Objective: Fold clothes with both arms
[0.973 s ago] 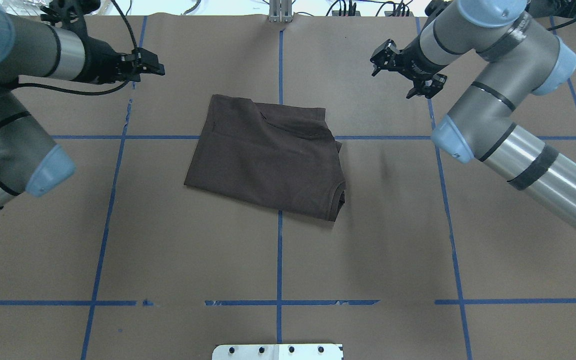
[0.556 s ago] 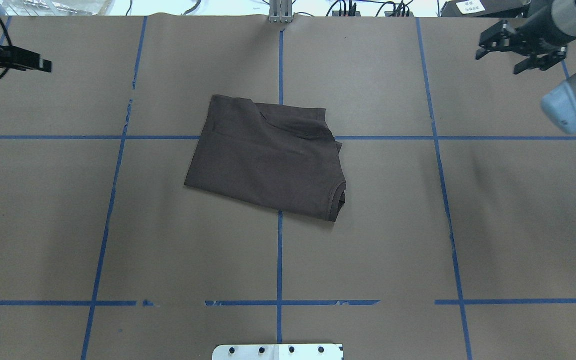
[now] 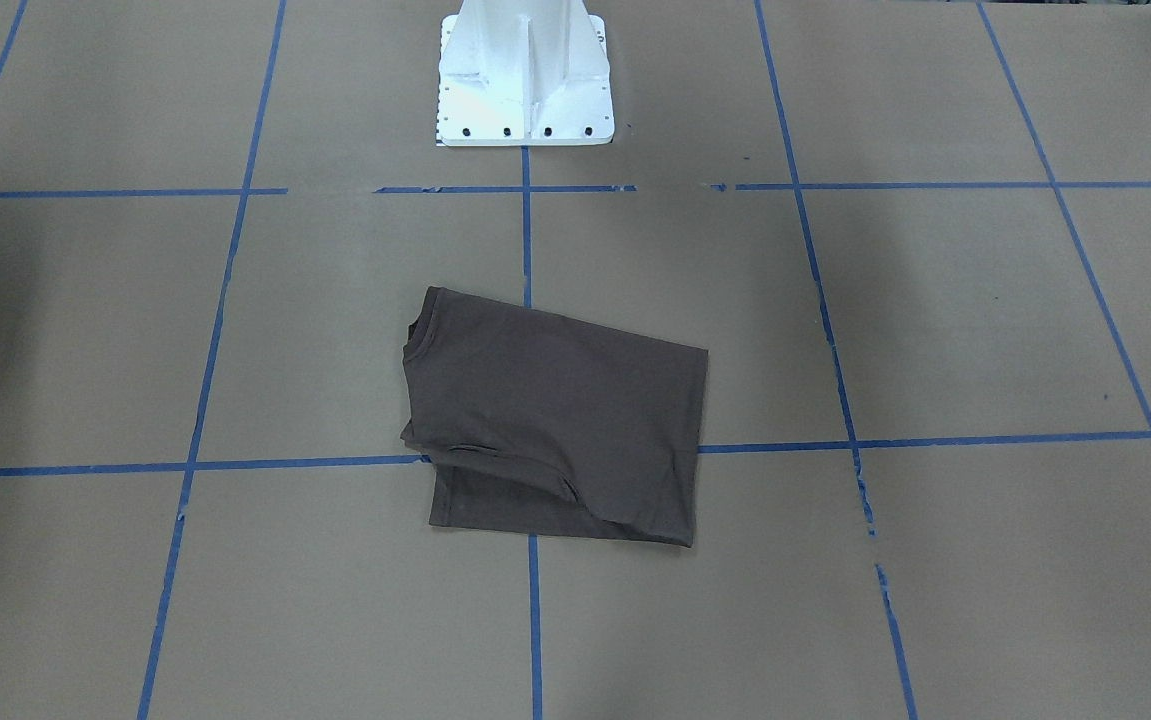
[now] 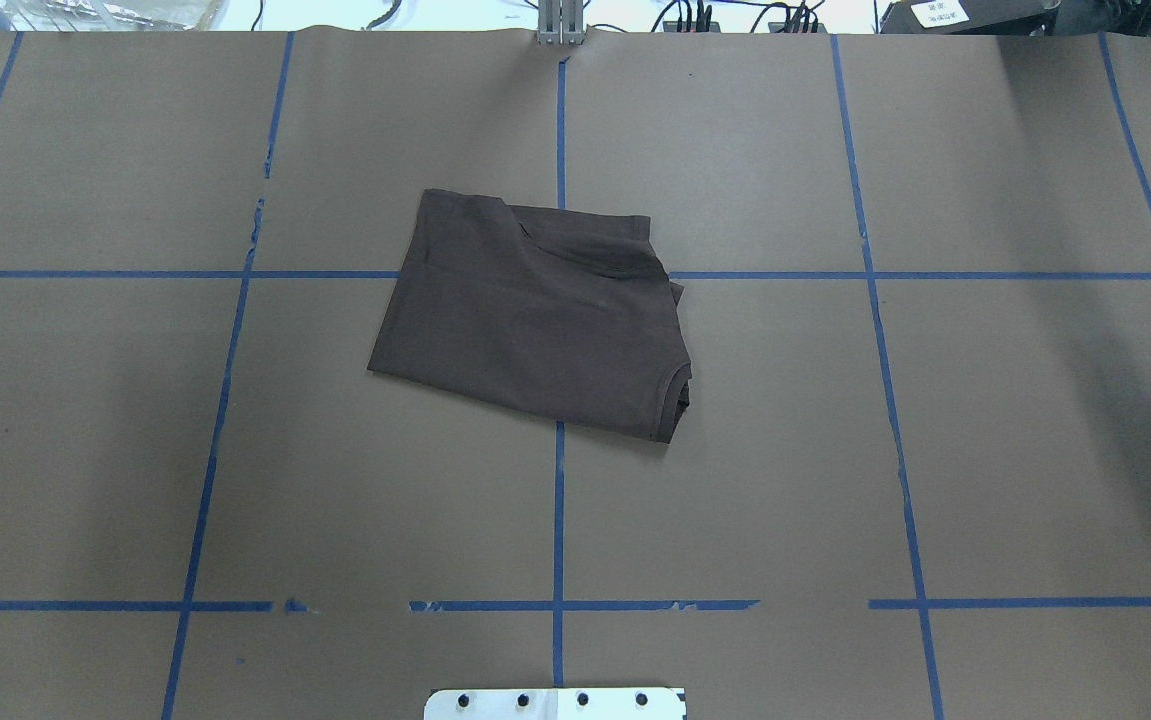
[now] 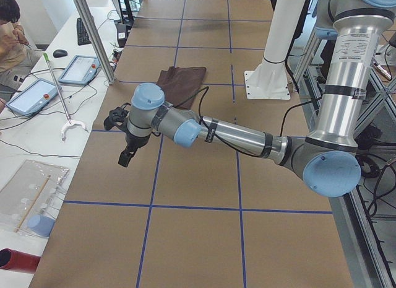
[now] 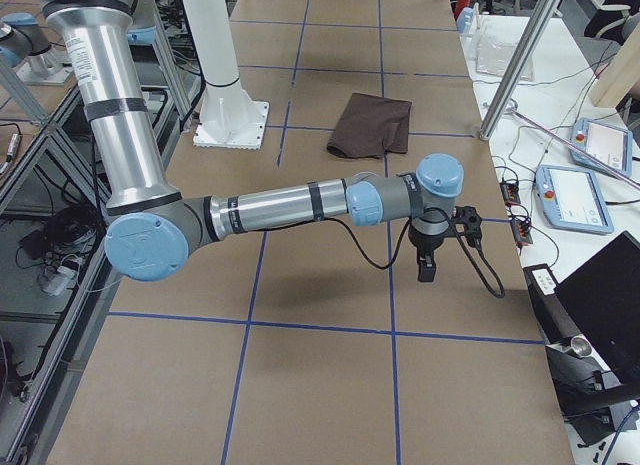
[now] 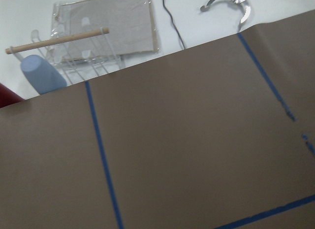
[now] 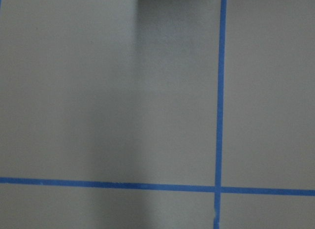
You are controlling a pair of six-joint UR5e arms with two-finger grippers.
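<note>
The dark brown T-shirt [image 4: 535,320] lies folded into a rough rectangle at the table's middle, its collar at the near right corner; it also shows in the front-facing view [image 3: 555,420] and both side views [image 5: 182,80] [image 6: 372,125]. Neither arm appears in the overhead or front-facing view. In the exterior left view my left gripper [image 5: 125,157] hangs over the table's far edge, well away from the shirt. In the exterior right view my right gripper [image 6: 427,270] points down near the other end. I cannot tell whether either is open or shut. The wrist views show paper and tape, and the left one also the clear rack beyond the far edge.
The white pedestal base [image 3: 525,80] stands on the robot's side. Blue tape lines cross the brown paper. Beyond the far edge are metal posts [image 5: 93,34], tablets [image 5: 83,68] [image 6: 580,197], a clear rack [image 7: 98,32] and a seated person [image 5: 9,28].
Both arms have swung outward, away from the shirt, and left the overhead view. The shirt has not moved.
</note>
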